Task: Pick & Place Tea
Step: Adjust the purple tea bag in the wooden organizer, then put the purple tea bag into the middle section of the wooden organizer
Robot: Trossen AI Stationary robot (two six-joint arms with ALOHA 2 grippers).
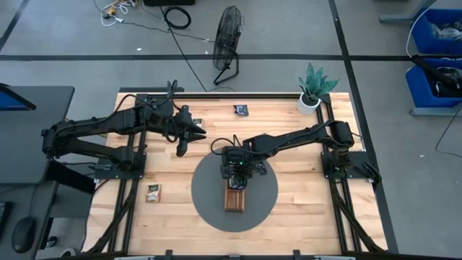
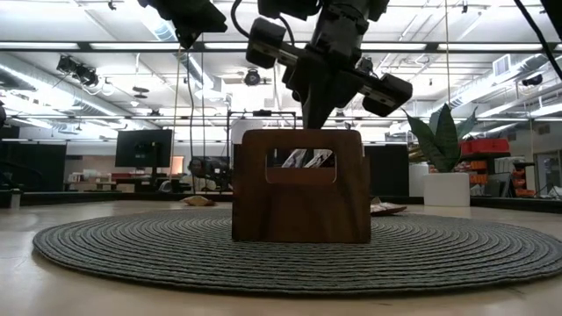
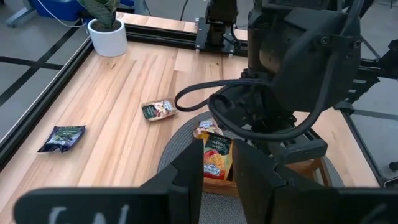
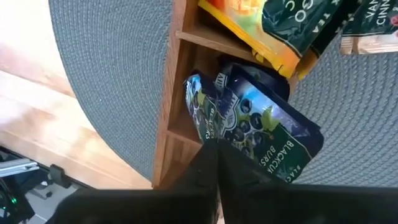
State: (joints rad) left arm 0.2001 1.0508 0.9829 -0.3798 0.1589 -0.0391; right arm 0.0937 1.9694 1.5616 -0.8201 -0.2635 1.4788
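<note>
A narrow brown wooden tray (image 1: 233, 200) stands on a round grey mat (image 1: 206, 195). My right gripper (image 1: 234, 173) hangs over the tray's far end, fingers pointing down into a compartment that holds dark blue sachets (image 4: 267, 127). It is shut (image 4: 214, 149). The adjoining compartment holds an orange sachet (image 4: 249, 34) and dark green ones (image 4: 298, 25). My left gripper (image 1: 184, 137) is open and empty above the table, left of the mat. Loose sachets lie on the table at the far side (image 1: 240, 110), beside the left gripper (image 1: 196, 121) and at the near left (image 1: 153, 192). My right gripper comes from above, pointing down, with its shut fingertips (image 4: 208, 155) at the top edge of a dark blue sachet (image 4: 202, 115) that stands on edge in the tray compartment. The fingers themselves hide the contact, so I cannot tell how much of the edge lies between them.
A potted plant (image 1: 312, 90) stands at the far right corner. A pale tan sachet (image 4: 373, 34) lies on the mat beside the tray. Dark rails (image 1: 336, 170) run along both table sides. Bare wood lies to the right of the mat.
</note>
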